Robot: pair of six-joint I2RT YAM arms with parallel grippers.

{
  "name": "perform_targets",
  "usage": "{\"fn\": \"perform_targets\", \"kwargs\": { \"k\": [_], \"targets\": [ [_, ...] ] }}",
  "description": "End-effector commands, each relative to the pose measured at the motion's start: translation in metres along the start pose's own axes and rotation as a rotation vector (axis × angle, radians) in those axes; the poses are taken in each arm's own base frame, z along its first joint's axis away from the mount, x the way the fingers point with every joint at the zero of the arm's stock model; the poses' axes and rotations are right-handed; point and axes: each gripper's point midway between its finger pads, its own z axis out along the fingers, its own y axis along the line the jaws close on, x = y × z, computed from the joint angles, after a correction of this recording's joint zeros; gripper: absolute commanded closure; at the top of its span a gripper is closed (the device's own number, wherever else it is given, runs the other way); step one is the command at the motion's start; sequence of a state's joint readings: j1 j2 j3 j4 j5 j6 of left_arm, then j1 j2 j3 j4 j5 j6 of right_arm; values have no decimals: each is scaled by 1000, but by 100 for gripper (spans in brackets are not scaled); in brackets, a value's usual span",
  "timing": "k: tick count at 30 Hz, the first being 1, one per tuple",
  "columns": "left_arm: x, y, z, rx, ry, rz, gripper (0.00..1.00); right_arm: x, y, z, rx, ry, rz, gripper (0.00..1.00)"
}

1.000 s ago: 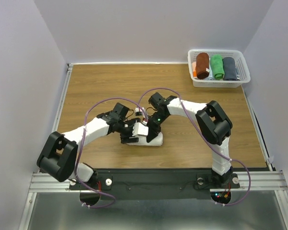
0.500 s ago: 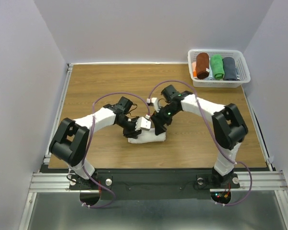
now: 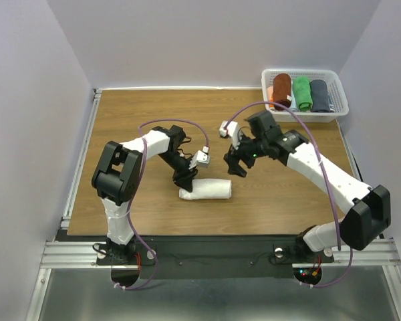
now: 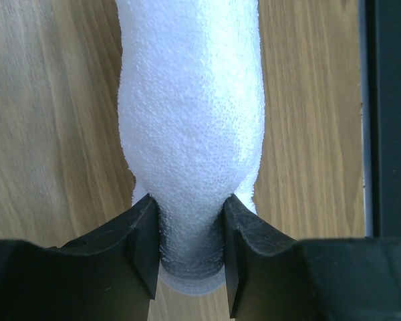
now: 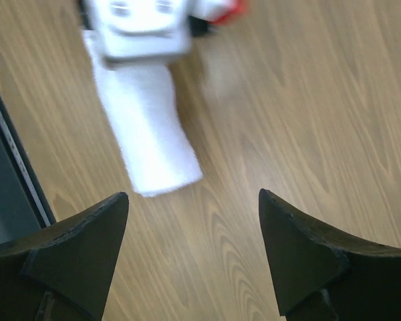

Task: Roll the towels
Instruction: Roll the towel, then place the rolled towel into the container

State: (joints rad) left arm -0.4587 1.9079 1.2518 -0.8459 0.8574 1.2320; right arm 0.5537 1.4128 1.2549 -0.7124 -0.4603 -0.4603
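The white towel [image 3: 214, 190] lies rolled into a tight cylinder on the wooden table, just ahead of the arms. My left gripper [image 3: 187, 183] is shut on its left end; in the left wrist view both black fingers [image 4: 144, 247] squeeze the roll [image 4: 190, 114] into a waist. My right gripper [image 3: 237, 165] hangs open up and to the right of the roll, apart from it, and its wrist view shows the roll's free end [image 5: 150, 140] beyond the spread jaws [image 5: 192, 194]. The slate blue-grey towel [image 3: 319, 95] sits rolled in the basket.
A white plastic basket [image 3: 301, 70] stands at the table's back right corner, holding a rust-brown roll [image 3: 281, 91] and a green roll [image 3: 302, 93] beside the blue-grey one. The table's metal rail [image 3: 80, 154] runs along the left edge.
My right gripper opened, let go of the roll and drew back up and to the right. My left gripper closed on the roll's left end as that arm's elbow swung back.
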Motion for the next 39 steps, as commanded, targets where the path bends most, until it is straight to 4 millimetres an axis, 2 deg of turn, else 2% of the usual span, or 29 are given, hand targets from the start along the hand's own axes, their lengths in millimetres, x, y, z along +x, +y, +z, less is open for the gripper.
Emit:
{"fn": "perform_targets", "kwargs": {
  "k": [1,4,6,14,18,25,28,31,35,37,39],
  "targets": [
    [50,-22,15,143,161,-128,66,5,24,20,66,78,-170,17],
    [50,-17,15,172,150,-151,65,12,39,40,114,117,-271,15],
    [51,-14,15,184,150,-158,65,14,49,55,156,135,-351,10],
    [55,-5,17,205,161,-173,64,9,53,92,245,93,-452,3],
    [56,-2,18,217,159,-176,64,22,55,107,225,119,-506,0],
    [56,10,17,208,154,-174,64,44,72,126,111,145,-500,0],
    [56,12,17,203,148,-176,64,57,76,132,82,158,-502,4],
    [55,14,15,195,144,-173,63,76,74,139,79,188,-516,14],
    [53,16,11,184,133,-170,63,93,72,144,79,216,-530,35],
    [52,18,9,180,128,-165,63,102,73,145,70,230,-529,38],
    [53,19,7,175,121,-165,62,106,73,145,68,231,-525,50]
  ]
}}
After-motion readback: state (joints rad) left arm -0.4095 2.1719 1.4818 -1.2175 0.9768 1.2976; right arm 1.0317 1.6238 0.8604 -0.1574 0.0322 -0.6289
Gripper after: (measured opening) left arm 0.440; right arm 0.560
